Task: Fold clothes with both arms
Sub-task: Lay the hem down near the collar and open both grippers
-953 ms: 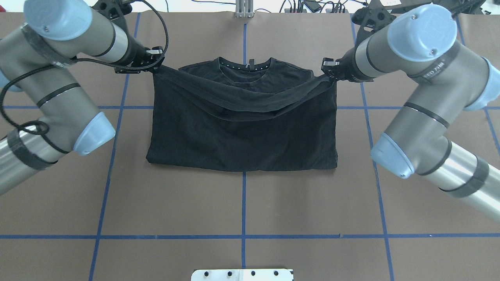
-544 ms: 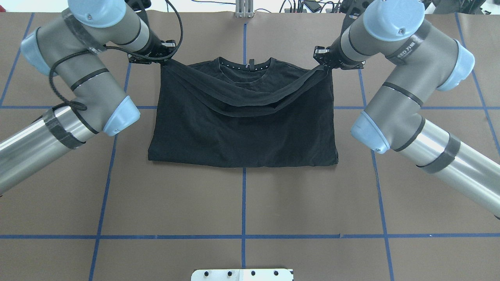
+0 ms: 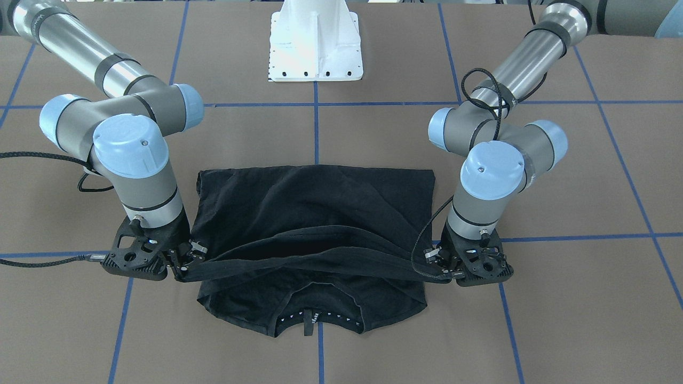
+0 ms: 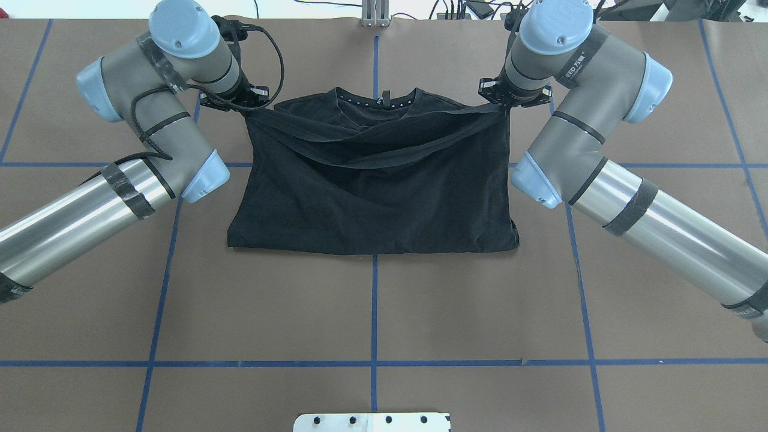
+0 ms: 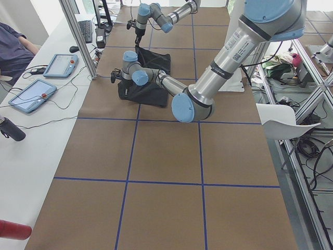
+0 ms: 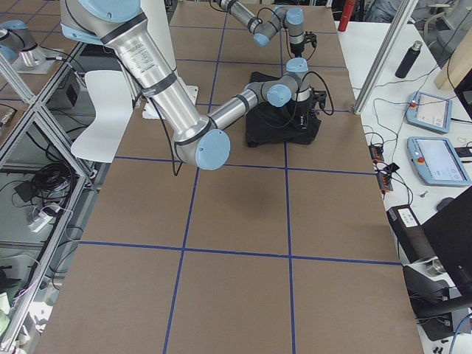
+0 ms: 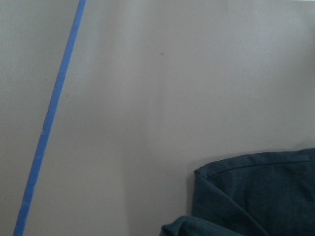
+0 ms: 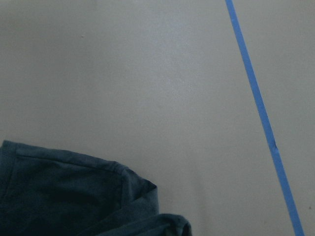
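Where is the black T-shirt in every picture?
Front-facing: T-shirt in the middle, a bit low.
Overhead: upper middle.
Exterior left: small, upper left of centre.
Exterior right: small, upper right of centre.
Left wrist: bottom right corner.
Right wrist: bottom left corner.
Shared landmark: blue tape lines.

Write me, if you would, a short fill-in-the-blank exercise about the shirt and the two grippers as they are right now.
The T-shirt lying on the table is ____ in colour. Its collar sits at the end ____ from the robot's base. The left gripper and the right gripper are both ____ on a raised edge of the shirt. The grid lines taped on the table are ____.
Missing words: black; farthest; shut; blue.
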Robot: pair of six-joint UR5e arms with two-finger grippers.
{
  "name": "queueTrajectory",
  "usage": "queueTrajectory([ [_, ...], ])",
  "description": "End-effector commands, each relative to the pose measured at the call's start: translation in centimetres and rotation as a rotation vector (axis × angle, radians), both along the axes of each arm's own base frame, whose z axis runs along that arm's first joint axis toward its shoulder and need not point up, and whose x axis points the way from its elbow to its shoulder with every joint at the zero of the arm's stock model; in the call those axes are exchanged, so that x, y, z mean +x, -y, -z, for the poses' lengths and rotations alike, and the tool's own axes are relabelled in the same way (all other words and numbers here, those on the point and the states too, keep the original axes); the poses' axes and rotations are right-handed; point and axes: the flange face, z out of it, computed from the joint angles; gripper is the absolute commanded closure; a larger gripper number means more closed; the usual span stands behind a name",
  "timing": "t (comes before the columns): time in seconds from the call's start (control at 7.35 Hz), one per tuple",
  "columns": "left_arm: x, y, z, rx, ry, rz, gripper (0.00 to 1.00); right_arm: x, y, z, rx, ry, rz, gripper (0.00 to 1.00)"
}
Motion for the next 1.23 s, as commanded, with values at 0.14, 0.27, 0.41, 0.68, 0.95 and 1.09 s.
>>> queueTrajectory([
  [0.14,-1.0,0.8,0.4,0.058,-0.001,-0.033,1.00,0.6,0.6,-1.5,0.017,-0.031,0.034,1.00],
  [0.27,-1.5,1.2,0.3,0.072,0.003,-0.040,1.00,0.7,0.7,-1.7,0.028,-0.039,0.050,1.00],
  [0.41,-2.1,1.5,0.3,0.073,0.003,-0.034,1.00,0.8,0.7,-1.9,0.027,-0.042,0.051,1.00],
  [0.68,-2.2,1.6,0.4,0.075,0.002,-0.032,0.73,0.6,0.8,-2.1,0.027,-0.049,0.057,0.98],
  [0.95,-2.9,1.9,1.1,0.108,-0.031,-0.046,0.00,0.9,1.3,-2.1,0.024,-0.050,0.054,0.00],
  [1.09,-4.3,2.0,1.4,0.149,-0.064,-0.160,0.00,2.0,1.8,-1.4,0.025,-0.017,0.095,0.00],
])
